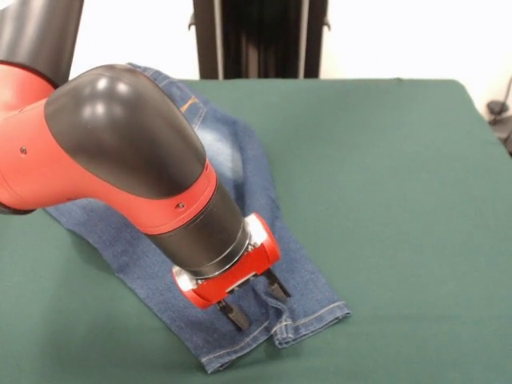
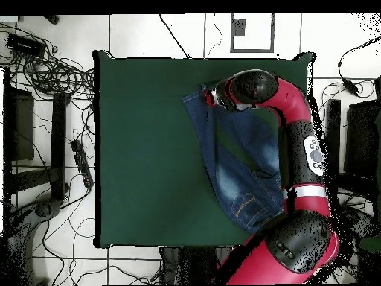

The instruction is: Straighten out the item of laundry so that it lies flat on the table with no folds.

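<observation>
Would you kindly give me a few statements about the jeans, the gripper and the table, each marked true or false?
1. The gripper is over the leg hems of the jeans. True.
2. The gripper is shut on a fold of denim. False: its fingers stand apart, open, and lift no cloth.
3. The jeans lie on the table. True.
4. The table cover is red. False: it is dark green.
5. The jeans hang over the table's near edge in the front view. False: the hems end on the cloth, short of it.
</observation>
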### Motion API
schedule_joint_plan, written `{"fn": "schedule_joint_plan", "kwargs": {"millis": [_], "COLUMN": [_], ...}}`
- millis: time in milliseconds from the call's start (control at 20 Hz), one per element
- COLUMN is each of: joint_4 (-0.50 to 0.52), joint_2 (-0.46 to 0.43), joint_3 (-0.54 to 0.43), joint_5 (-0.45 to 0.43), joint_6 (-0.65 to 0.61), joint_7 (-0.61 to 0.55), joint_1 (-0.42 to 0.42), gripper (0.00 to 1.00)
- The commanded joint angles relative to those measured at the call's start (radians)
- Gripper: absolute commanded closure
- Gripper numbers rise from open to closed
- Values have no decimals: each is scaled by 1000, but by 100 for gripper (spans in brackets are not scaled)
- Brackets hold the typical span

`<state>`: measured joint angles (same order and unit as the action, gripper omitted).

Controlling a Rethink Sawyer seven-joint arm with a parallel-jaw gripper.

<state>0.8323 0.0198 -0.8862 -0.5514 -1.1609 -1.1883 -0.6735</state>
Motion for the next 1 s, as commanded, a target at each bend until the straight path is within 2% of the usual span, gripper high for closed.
{"fn": "schedule_joint_plan", "kwargs": {"millis": [50,300,550,1000], "joint_4": [8,70,170,238], "joint_2": [-94,-39,57,168], "joint_3": [59,79,121,206], "joint_5": [-119,-124,-114,-66], "joint_6": [256,301,338,370], "joint_7": [211,110,-61,-253], "joint_1": [56,69,108,212], "gripper": [0,0,0,0]}}
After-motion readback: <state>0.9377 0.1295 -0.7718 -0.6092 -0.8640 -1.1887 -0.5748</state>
